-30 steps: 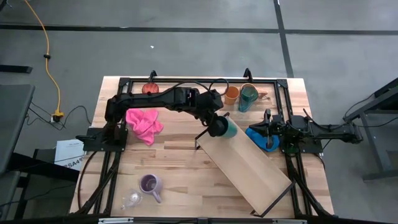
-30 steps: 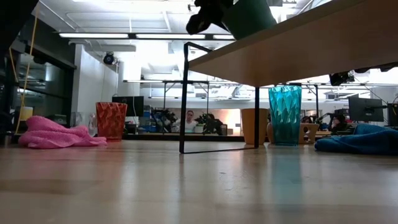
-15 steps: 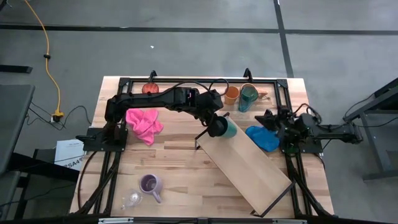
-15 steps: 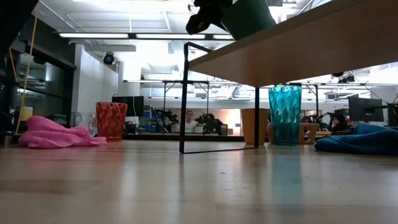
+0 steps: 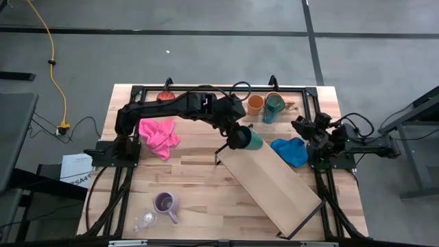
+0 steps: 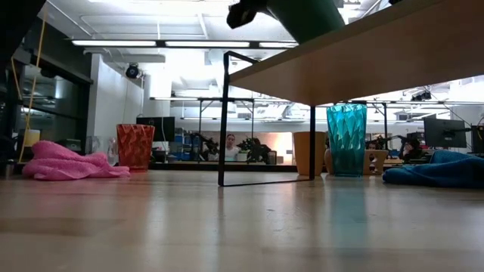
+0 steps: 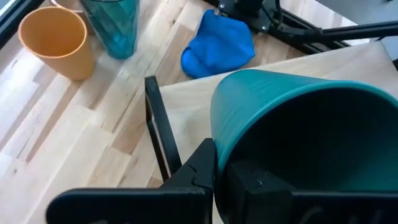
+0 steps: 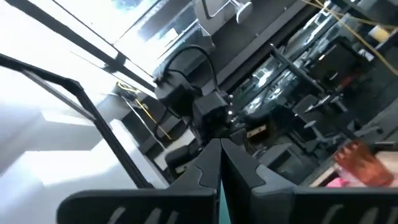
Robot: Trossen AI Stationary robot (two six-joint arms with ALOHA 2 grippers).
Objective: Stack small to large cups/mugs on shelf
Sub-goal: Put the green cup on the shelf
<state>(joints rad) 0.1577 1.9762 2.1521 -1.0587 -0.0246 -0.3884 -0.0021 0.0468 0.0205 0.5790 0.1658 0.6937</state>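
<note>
My left gripper (image 5: 238, 139) is shut on a green cup (image 5: 251, 140) over the shelf's far-left end. The shelf (image 5: 276, 182), a light-wood board on a thin black frame, stands slantwise on the table; the low view shows the shelf (image 6: 363, 60) from below, with the green cup (image 6: 306, 15) above it. An orange cup (image 5: 255, 104) and a teal tumbler (image 5: 273, 108) stand at the far edge. A purple mug (image 5: 164, 202) and a clear glass (image 5: 144, 219) sit near the left front. My right gripper (image 5: 302, 126) is shut, raised at the table's right side and touching nothing. My left gripper holds the green cup by its rim wall (image 7: 217, 134), one finger (image 7: 198, 171) outside and one finger (image 7: 252, 180) inside the mouth. It comes slanting from the table's left. The cup is tilted, mouth toward the gripper, base end over the board; whether it touches the board I cannot tell.
A pink cloth (image 5: 159, 136) lies left of the shelf and a blue cloth (image 5: 289, 151) lies right of it, beside the right arm. A red ribbed cup (image 5: 164, 97) stands at the far-left edge, a tan mug (image 5: 292, 105) behind the tumbler. Black frame rails run around the table.
My right gripper has left the blue cloth, risen and drawn back toward the table's far right, tipping upward; the cloth stays on the table. My left gripper has lifted and tipped the green cup a little at the shelf's far-left end.
</note>
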